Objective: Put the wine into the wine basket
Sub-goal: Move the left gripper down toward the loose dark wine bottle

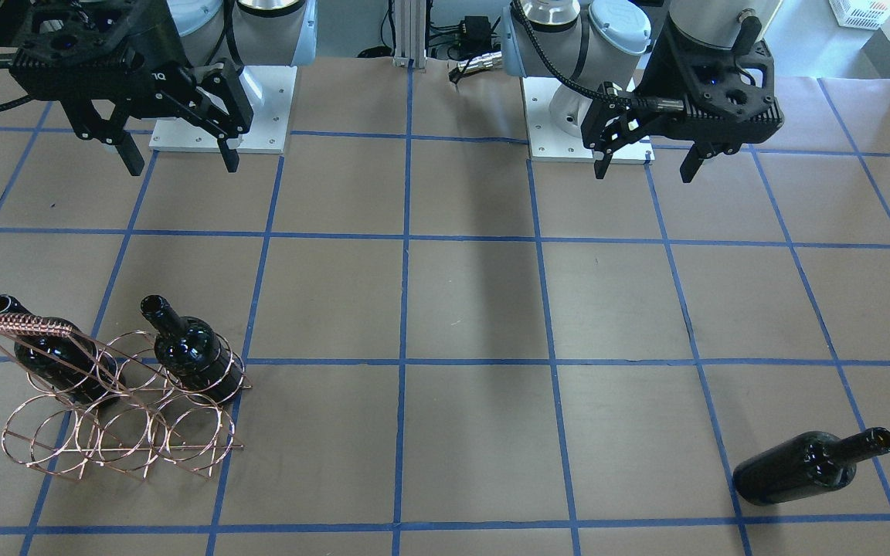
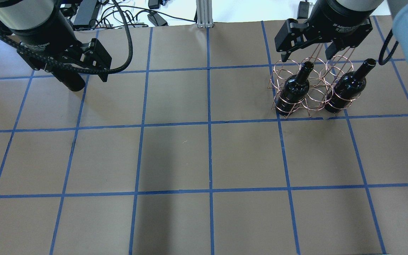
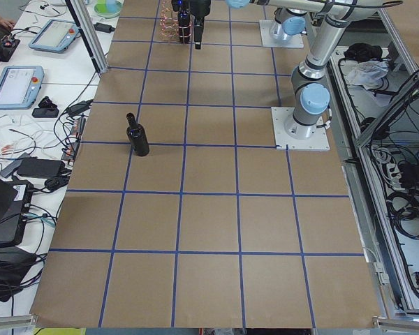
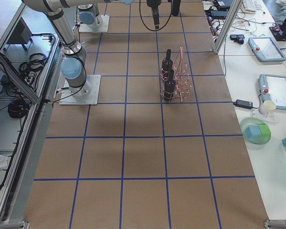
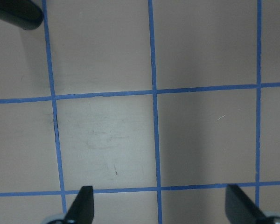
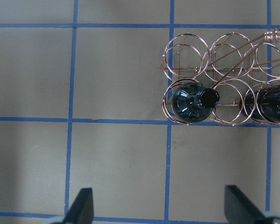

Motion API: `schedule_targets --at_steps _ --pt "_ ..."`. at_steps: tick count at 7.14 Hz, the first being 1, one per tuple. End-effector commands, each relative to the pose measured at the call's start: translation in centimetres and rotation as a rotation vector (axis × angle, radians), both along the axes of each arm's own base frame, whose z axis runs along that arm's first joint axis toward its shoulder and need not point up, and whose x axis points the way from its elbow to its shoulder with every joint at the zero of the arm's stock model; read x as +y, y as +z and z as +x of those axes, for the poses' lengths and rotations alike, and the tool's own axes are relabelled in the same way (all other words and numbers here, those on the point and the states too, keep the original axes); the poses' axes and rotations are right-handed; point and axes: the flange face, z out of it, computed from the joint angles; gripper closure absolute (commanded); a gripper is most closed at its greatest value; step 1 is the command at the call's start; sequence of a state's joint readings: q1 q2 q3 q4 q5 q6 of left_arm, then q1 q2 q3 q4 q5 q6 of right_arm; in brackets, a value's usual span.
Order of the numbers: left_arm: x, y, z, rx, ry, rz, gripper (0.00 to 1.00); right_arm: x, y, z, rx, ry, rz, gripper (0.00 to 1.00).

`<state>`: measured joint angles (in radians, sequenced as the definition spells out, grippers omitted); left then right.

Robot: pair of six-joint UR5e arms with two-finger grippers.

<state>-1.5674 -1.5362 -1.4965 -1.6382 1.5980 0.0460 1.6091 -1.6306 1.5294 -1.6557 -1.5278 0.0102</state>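
The copper wire wine basket [image 1: 117, 421] stands far out on my right side and also shows in the right wrist view [image 6: 224, 60]. Two dark bottles [image 1: 190, 351] [image 1: 55, 351] stand upright in its rings. The third wine bottle [image 1: 796, 467] stands upright and alone on the table far out on my left side [image 3: 137, 136]; the left wrist view catches only its edge [image 5: 16, 13]. My right gripper [image 1: 182, 164] hangs open and empty above the table, on the robot side of the basket. My left gripper [image 1: 643, 171] hangs open and empty, well short of the lone bottle.
The brown table carries a blue tape grid [image 2: 209, 127]. The two arm base plates [image 1: 221, 116] [image 1: 568, 131] sit at the robot side. An aluminium post [image 2: 202, 14] and cables stand at the far edge. An operators' desk with tablets [image 3: 17, 84] runs along the far side of the table.
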Motion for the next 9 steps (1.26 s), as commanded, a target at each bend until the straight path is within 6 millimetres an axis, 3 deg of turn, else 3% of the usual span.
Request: schedule_targets --at_steps 1,9 --pt "0.02 0.02 -0.01 0.000 0.000 -0.001 0.00 0.00 -0.01 0.00 0.000 0.001 0.000 0.00" --pt "-0.19 -0.19 -0.26 0.032 0.011 0.001 0.00 0.36 -0.05 -0.03 0.002 -0.002 0.019 0.00"
